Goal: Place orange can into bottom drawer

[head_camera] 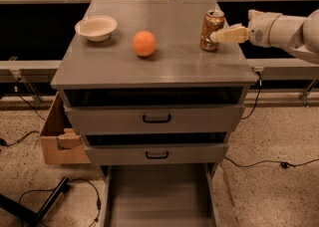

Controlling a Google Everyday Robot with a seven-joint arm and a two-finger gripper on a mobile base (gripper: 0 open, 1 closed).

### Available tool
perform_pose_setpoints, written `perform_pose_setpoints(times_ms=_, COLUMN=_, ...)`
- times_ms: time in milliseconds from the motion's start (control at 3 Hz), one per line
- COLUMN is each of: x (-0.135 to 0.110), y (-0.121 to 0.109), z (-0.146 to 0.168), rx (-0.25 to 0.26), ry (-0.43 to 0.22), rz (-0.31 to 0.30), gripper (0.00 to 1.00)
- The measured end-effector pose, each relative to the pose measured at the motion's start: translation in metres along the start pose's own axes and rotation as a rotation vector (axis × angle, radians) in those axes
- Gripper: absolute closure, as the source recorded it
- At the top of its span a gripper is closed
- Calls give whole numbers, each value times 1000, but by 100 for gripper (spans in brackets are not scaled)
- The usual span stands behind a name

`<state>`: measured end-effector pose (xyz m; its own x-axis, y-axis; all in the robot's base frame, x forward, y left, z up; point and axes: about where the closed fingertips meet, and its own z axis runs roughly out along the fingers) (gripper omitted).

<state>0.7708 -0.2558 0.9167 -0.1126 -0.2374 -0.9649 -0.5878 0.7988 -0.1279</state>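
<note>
- Jaws of the gripper (215, 36) sit at the right edge of the bench (164, 69), pointing left from the white arm (284, 29), which reaches in from the right.
- Whether the jaws are wide or narrow, I cannot tell; only one tan side shows, and its tip meets the right side of the can (210, 26).
- At the tip of the jaws, the can stands upright near the bench's right rear corner, silver top up.
- Whether the jaws hold the can or only touch it cannot be told.
- Well left of the jaws, an orange (144, 43) rests on the bench, apart from the can.
- Farther left again, a white bowl (96, 27) sits near the left rear corner.
- Below the jaws and to their left, two upper drawers (154, 119) with black handles stand slightly open.
- Lowest of all, far below the jaws, the bottom drawer (159, 196) is pulled well out, its grey floor showing.
- Down on the floor, far left of the jaws, a cardboard box (55, 144) stands against the cabinet's side.
</note>
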Motion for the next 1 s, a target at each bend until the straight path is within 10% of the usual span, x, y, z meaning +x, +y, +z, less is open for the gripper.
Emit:
perform_pose_setpoints(times_ms=667, x=-5, y=16, z=37, rx=-82, ry=-72, rz=22, gripper=0)
perform_pose_setpoints(times_ms=1000, x=-8, y=25, z=46, rx=-122, ry=-99, rz=7, gripper=18)
